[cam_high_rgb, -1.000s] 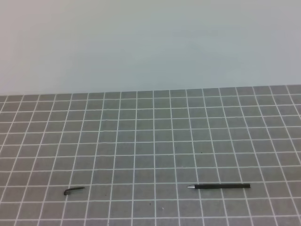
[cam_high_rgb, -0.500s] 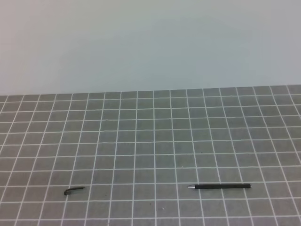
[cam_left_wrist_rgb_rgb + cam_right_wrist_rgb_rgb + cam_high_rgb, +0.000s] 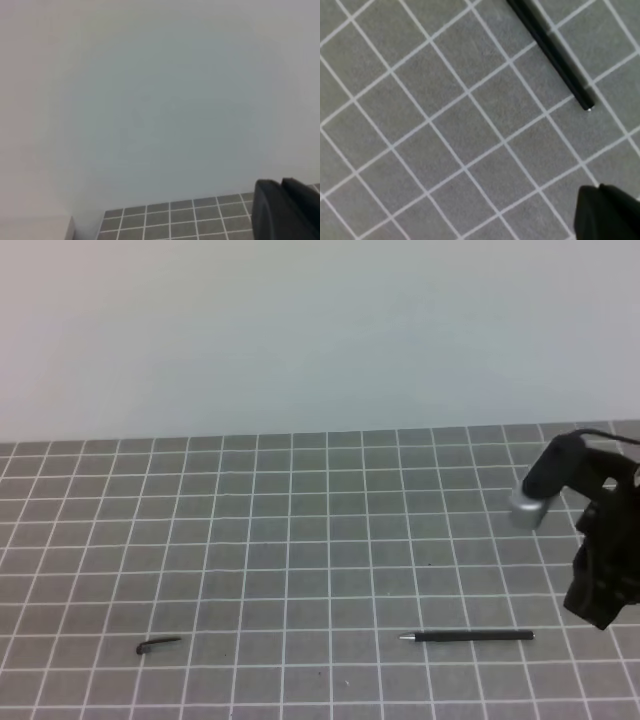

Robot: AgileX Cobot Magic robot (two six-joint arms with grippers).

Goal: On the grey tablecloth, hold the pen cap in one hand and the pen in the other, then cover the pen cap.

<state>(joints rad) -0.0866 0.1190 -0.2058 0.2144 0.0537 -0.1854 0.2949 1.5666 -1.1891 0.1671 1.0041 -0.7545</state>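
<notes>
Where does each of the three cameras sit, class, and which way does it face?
Exterior high: above the front, looking down on the grey tablecloth, pen and pen cap; right arm at the edge.
Left wrist: faces the pale wall; left end effector in the corner.
Right wrist: looks down on the pen; right end effector in the corner.
Shared: exterior and right wrist both show the pen.

The grey tablecloth (image 3: 300, 540) was ruled in thin white squares; the pen (image 3: 472, 637) was black, silver-tipped; the pen cap (image 3: 158, 646) black; the wall (image 3: 300, 330) pale.
</notes>
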